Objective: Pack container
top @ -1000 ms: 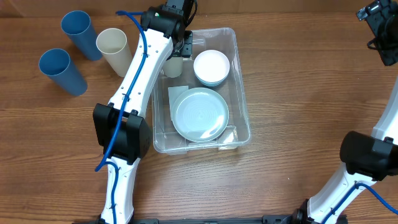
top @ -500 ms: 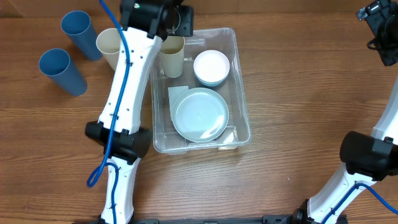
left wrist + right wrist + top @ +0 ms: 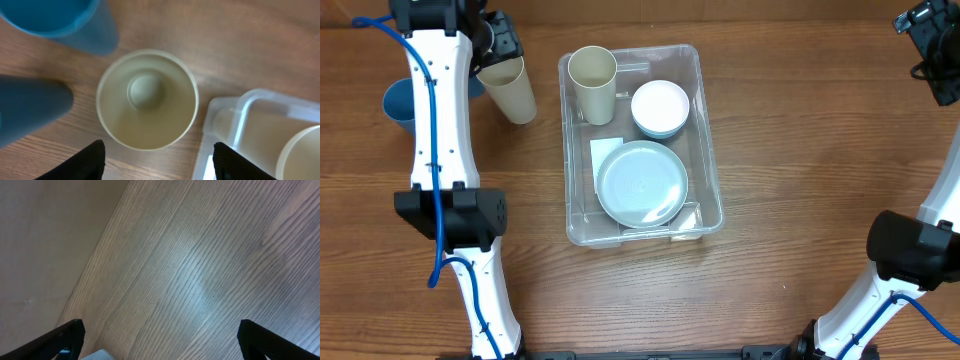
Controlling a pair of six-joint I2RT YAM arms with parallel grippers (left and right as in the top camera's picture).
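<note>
Left gripper [image 3: 159, 162] hung wide open and empty above upright beige cup [image 3: 147, 99] near far-left corner of table [image 3: 800, 150]. Blue cup [image 3: 60, 20] stood just beside it, second blue cup [image 3: 30, 110] blurred close by. Right gripper [image 3: 160, 340] gaped fully, held nothing, over bare wood at far-right corner. Clear container [image 3: 712, 190] sat mid-table toward far edge. Inside: another beige cup [image 3: 592, 85] upright in far-left corner, white bowl [image 3: 660, 108] in far-right corner, pale blue plate [image 3: 642, 184] at near end, partly covering white label [image 3: 604, 152].
</note>
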